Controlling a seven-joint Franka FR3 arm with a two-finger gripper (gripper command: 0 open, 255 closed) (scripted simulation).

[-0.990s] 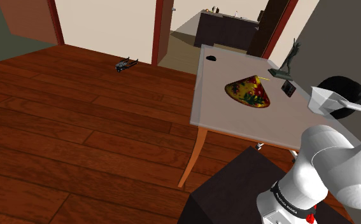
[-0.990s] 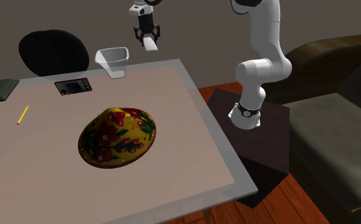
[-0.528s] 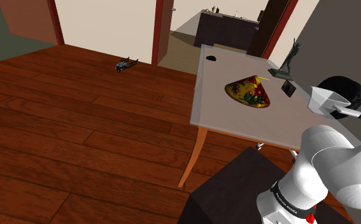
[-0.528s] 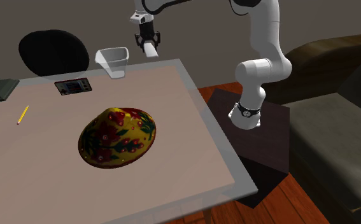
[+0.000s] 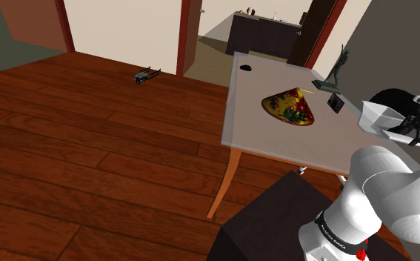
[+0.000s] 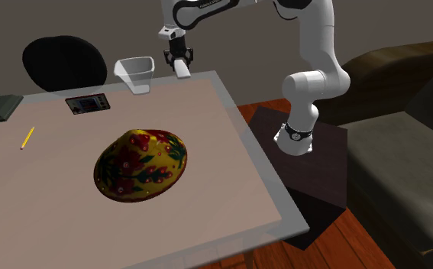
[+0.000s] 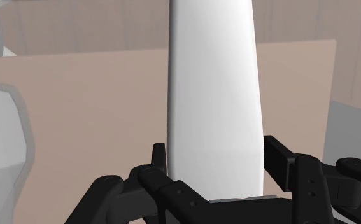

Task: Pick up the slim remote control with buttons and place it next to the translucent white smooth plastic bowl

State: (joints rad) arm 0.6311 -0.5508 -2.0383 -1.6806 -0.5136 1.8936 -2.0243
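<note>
Gripper (image 6: pixel 178 58) shut around the slim, plain white remote control (image 7: pixel 214 95), carrying it.
Remote hangs over the pale table's (image 6: pixel 230 153) far edge, just right of the translucent white plastic bowl (image 6: pixel 135 72); placing seems in hand, and next calls for lowering, then release.

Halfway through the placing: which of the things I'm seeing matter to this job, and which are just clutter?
In the job: white remote, clasped in the gripper; white bowl; table under both.
Lying about: flowered dome; yellow pencil; small dark-framed screen; black chair.
</note>
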